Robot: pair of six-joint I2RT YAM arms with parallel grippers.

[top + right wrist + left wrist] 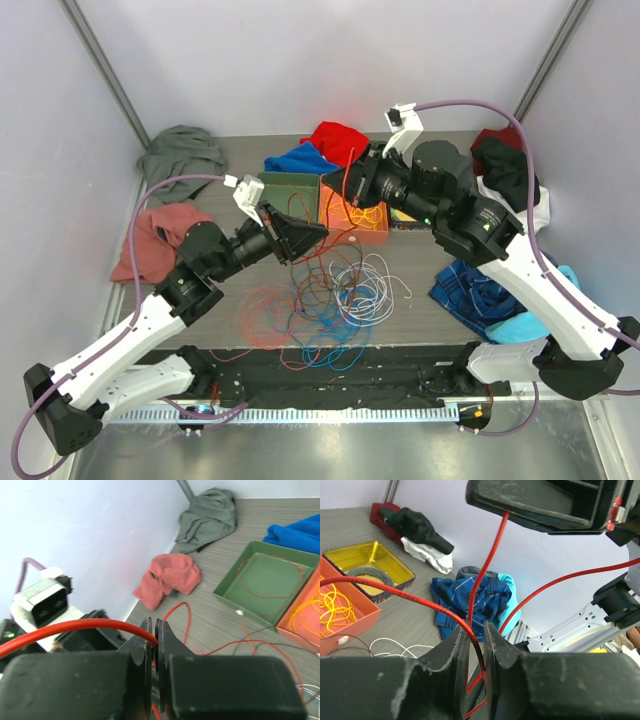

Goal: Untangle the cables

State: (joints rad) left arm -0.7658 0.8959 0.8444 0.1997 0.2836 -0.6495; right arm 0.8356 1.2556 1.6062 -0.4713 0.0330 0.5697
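A tangle of thin cables [335,295], red, blue, white and brown, lies in loops at the table's middle front. My left gripper [300,235] hangs above its left side. In the left wrist view the left gripper [476,627] is slightly open around a red cable [490,560], which runs up to the right gripper above it. My right gripper [355,182] is over the orange tray [372,232]. In the right wrist view it [153,622] is shut on the same red cable [85,626], which arcs off to the left.
A green tray [227,600] holds one thin orange-brown loop. The orange tray [362,620] holds a yellow cable, and a yellow tray [395,560] holds a grey coil. Clothes lie around: grey [180,150], pink [155,240], blue and red [315,148], black-white [510,170], blue plaid [480,295].
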